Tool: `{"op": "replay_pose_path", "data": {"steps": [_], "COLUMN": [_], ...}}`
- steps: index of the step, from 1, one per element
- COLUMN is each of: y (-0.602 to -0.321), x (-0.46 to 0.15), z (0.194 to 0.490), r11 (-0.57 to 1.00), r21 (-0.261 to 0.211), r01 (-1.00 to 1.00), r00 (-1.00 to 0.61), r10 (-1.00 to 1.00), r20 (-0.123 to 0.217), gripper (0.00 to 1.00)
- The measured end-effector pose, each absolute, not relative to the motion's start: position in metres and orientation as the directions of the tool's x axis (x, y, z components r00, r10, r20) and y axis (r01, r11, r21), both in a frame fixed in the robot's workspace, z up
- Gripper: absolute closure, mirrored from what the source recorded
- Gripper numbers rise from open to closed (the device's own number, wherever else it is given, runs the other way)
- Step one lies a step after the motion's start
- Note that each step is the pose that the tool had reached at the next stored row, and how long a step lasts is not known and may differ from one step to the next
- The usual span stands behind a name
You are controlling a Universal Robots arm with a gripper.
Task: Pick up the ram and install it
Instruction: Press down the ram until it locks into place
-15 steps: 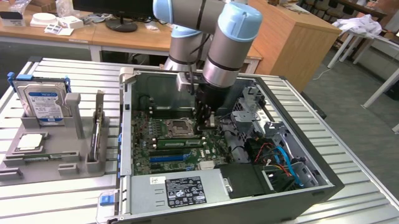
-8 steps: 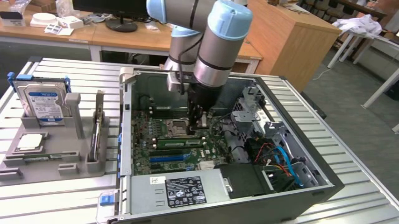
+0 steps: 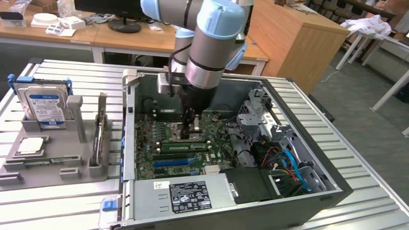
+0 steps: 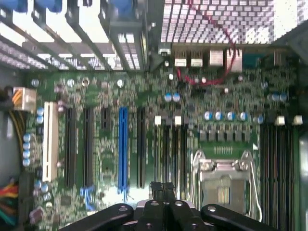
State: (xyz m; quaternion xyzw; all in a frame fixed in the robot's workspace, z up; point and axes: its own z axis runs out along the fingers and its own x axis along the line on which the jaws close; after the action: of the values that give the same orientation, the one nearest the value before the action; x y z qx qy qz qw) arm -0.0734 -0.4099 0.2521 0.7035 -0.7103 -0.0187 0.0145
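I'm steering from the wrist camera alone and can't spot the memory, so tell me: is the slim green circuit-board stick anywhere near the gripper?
Observer: Yes. In the exterior view, a slim green ram stick lies along the motherboard's slots, right by the tip of the gripper.
Operator: Is the gripper holding it?
Observer: It doesn't look so. The shut tip stands over the stick's edge, but I cannot tell whether they touch.
Operator: What sits outside the computer case?
Observer: A grey plastic holder on the exterior view's left, with a boxy silver-and-blue hard drive standing upright in it.
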Motion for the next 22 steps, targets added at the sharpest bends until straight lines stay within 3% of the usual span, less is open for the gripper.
{"op": "replay_pose_path", "data": {"steps": [22], "y": [-0.4117], "x": [-0.0853], "z": [0.2487], "r11": [0.009], "r21": [0.047], "r01": [-0.999], "r00": [-0.010], "r10": [-1.000], "r20": [-0.006], "gripper": [0.89]}}
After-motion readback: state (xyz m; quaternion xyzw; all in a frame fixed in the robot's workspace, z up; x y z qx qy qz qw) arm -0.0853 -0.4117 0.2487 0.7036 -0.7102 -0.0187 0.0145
